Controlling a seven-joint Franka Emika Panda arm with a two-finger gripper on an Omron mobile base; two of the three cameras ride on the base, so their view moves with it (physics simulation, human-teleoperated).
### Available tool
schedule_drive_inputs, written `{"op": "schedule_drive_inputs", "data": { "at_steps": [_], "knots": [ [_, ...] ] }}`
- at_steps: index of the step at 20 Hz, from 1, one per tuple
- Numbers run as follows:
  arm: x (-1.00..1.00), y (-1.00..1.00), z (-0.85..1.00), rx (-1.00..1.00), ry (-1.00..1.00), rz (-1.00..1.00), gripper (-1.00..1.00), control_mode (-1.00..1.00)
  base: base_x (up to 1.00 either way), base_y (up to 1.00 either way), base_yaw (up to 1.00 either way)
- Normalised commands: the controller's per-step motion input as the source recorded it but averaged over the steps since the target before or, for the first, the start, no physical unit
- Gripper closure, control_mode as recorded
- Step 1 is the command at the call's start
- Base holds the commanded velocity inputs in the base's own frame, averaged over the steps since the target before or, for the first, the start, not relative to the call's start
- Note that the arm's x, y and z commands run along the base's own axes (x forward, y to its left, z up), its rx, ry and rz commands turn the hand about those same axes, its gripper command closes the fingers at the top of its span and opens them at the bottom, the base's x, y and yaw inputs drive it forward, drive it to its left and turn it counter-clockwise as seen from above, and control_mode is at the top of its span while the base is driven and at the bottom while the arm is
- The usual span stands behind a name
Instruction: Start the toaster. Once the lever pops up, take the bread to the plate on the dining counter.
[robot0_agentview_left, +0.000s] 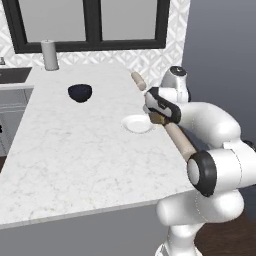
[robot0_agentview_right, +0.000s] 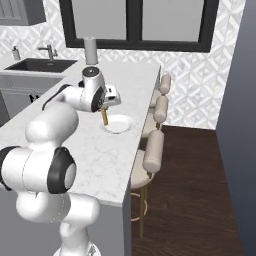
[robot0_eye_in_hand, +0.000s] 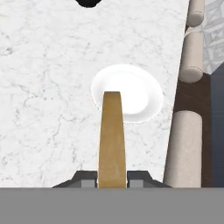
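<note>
The jaws are pinched on the bread (robot0_eye_in_hand: 112, 140), clamped flat against its two broad faces, so the hand view shows the slice edge-on as a narrow tan strip running straight out from between the finger tips. Its long axis points away from the hand toward the plate (robot0_eye_in_hand: 140, 98), and its far, rounded end shows in front of the plate's near-left part. From the right base view the gripper (robot0_agentview_right: 104, 111) hangs with the bread pointing down, its lower edge well above the dining counter (robot0_agentview_right: 100, 150) and at the left rim of the plate rather than over its middle; that edge does not touch the rim. The left base view agrees: the hand sits at the plate's right-hand rim as seen there, close to the counter edge where the padded stool backs (robot0_agentview_right: 153, 150) stand. So the plate lies ahead of the jaws and a little to one side, and my judgement is that the coming move turns on carrying the slice further over the plate's centre before letting go, since dropped from here, standing on edge, it could tip off onto the marble. The dark bowl (robot0_agentview_left: 80, 92) and the paper roll (robot0_agentview_left: 49, 55) stand well apart, farther along the counter.
</note>
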Motion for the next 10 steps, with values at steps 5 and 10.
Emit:
{"op": "schedule_drive_inputs", "data": {
  "at_steps": [5,10],
  "knots": [
    [0.4,0.0,-0.27,-0.11,0.03,-0.06,1.0,-1.0,0.0,0.0,0.0],
    [0.48,0.0,-0.27,-0.19,0.02,-0.07,1.0,-1.0,0.0,0.0,0.0]
  ]
}}
